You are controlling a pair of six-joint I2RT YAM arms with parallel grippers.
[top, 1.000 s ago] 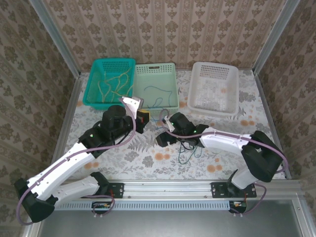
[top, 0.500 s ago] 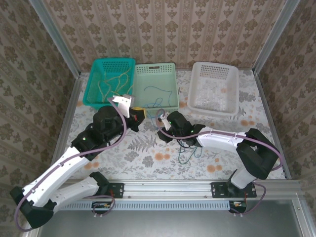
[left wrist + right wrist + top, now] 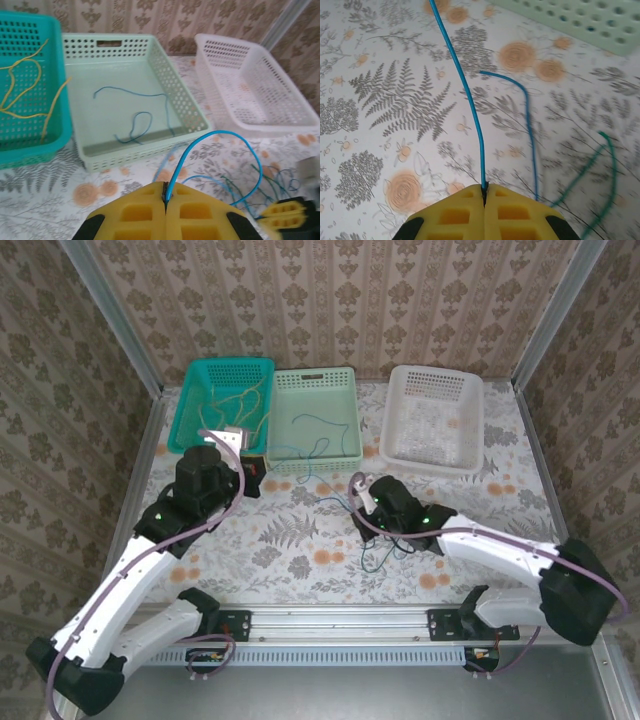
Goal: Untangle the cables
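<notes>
Both grippers are shut on the same blue cable point(image 3: 305, 453), which hangs slack between them. In the left wrist view it arcs up out of my left gripper point(image 3: 165, 186) as a bright blue cable point(image 3: 216, 134). My left gripper point(image 3: 252, 474) hovers by the front of the two green baskets. The blue cable point(image 3: 466, 85) is also pinched at the tips of my right gripper point(image 3: 484, 188), low over the table. My right gripper point(image 3: 360, 506) sits at mid-table, beside a loose tangle of blue and green cables point(image 3: 385, 545). A second blue cable point(image 3: 530, 125) and a green cable point(image 3: 602, 160) lie ahead of it.
At the back left, a teal basket point(image 3: 190, 400) holds yellow cables point(image 3: 25, 90). A mint basket point(image 3: 350, 430) next to it holds a blue cable point(image 3: 135, 125). A white basket point(image 3: 470, 430) stands at the back right. Metal rails edge the table.
My right gripper has shut on the blue cable and drawn back to the right. My left arm has pulled left with its end, so the cable now spans between them.
</notes>
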